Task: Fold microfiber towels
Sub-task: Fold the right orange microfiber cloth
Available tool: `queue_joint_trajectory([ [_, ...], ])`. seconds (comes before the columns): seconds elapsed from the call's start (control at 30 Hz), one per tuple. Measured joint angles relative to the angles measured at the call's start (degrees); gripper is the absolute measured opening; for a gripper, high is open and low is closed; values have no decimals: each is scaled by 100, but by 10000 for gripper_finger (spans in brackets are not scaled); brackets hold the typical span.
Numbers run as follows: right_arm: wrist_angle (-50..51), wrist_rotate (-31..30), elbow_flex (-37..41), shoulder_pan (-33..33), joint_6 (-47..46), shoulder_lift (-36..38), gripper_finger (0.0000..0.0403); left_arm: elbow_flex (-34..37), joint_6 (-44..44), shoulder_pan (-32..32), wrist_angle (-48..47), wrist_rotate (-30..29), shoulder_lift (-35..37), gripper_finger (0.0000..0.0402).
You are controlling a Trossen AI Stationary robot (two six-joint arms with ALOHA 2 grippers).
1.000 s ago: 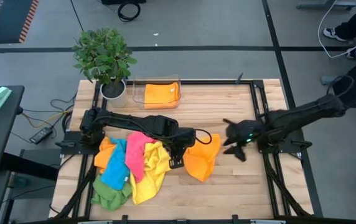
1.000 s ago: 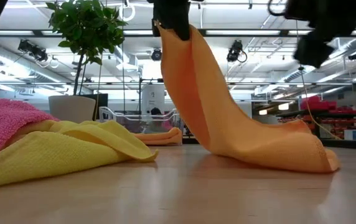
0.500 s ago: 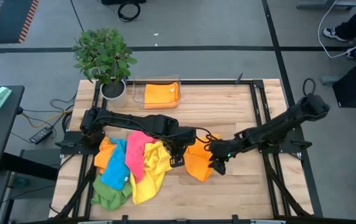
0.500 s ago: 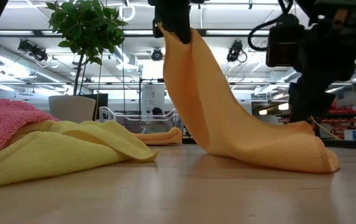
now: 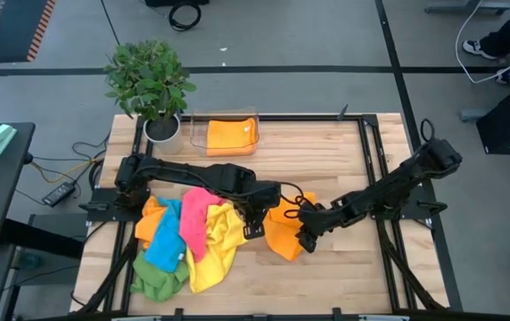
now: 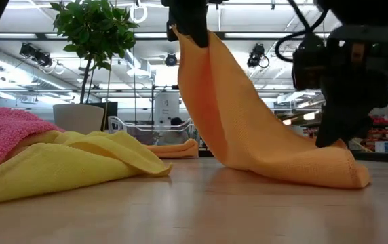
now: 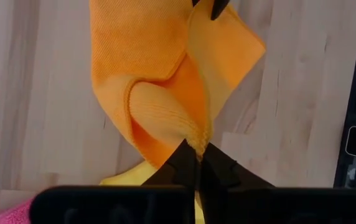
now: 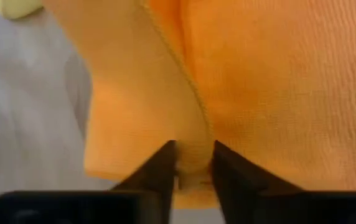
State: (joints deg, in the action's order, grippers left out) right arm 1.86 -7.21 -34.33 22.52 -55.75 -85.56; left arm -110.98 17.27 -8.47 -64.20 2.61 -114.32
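Since the earlier frame the right gripper has come from the table's right side to the soft orange microfiber towel and its fingers have narrowed around a fold of the hem. Left of this towel lies the heap of pink, blue, yellow and green cloths. The left gripper, closed tight, holds one corner of the orange towel high, so it hangs down to the wooden table. The towel looks light and limp; taking it at corners seems best.
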Motion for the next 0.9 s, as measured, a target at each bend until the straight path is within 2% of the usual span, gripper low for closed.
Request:
queue_joint_trajectory([
  [0.1,67,-65,-47,55,169,199,25,0,-53,0,-2,0,0,8],
  [0.13,105,-65,-82,57,279,306,14,0,-58,2,-2,0,0,12],
  [0.27,726,-10,-298,53,469,998,7,0,-59,31,-2,0,0,24],
  [0.47,2480,-2,-1107,51,1358,2505,5,-141,-78,111,56,7,148,7],
  [0.6,4046,-409,-2228,-35,2230,3101,4,-744,-544,262,57,15,324,19],
  [0.73,5874,-1233,-3720,-386,3431,3134,3,-1803,-1233,623,-52,-47,398,14],
  [0.8,6409,-1683,-4431,-692,4334,3050,3,-2352,-1637,870,-149,-270,398,7],
  [0.9,6633,-2015,-5356,-1314,5803,2888,3,-2265,-2143,1320,402,-385,589,11],
])
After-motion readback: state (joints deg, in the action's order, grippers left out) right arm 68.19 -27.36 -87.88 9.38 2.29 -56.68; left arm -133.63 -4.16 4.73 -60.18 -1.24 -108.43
